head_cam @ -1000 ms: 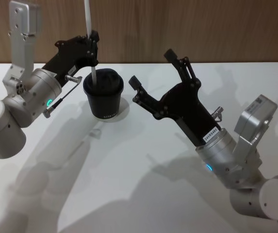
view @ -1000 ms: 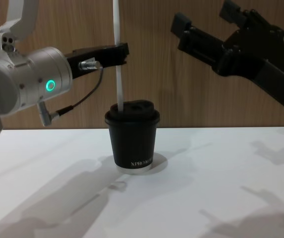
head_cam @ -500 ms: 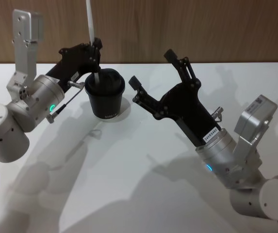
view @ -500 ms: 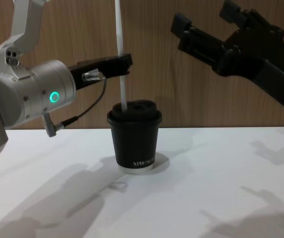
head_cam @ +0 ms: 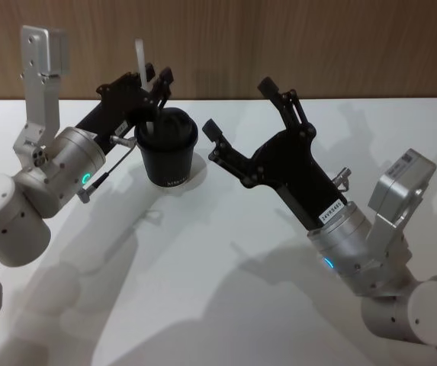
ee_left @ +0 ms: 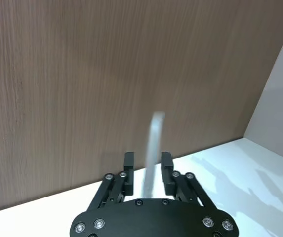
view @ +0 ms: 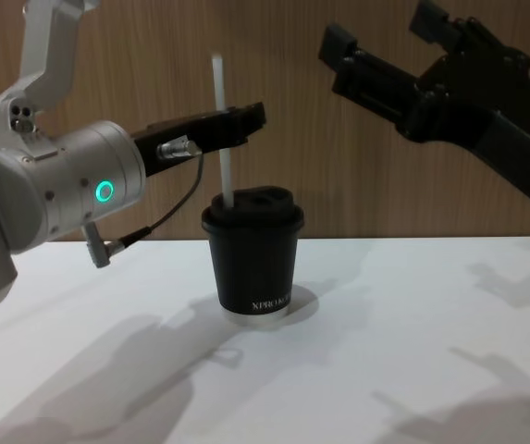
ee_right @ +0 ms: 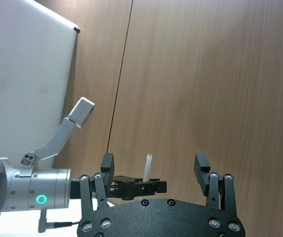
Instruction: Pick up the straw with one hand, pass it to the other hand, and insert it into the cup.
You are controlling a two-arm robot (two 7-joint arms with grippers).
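The black ribbed cup stands on the white table. The thin white straw rises nearly upright from the left side of its lid. My left gripper, on the silver arm with the green ring, hovers just above the cup and is open. In the left wrist view its fingers stand apart on either side of the straw without pressing it. To the right of the cup, my right gripper is raised and wide open, holding nothing.
A wooden wall runs behind the white table. A thin black cable loops below my left wrist. The table in front of the cup is bare apart from shadows.
The straw has dropped deeper into the cup, so less of it stands above the lid. My left gripper has opened and shifted slightly right. The right arm has not moved.
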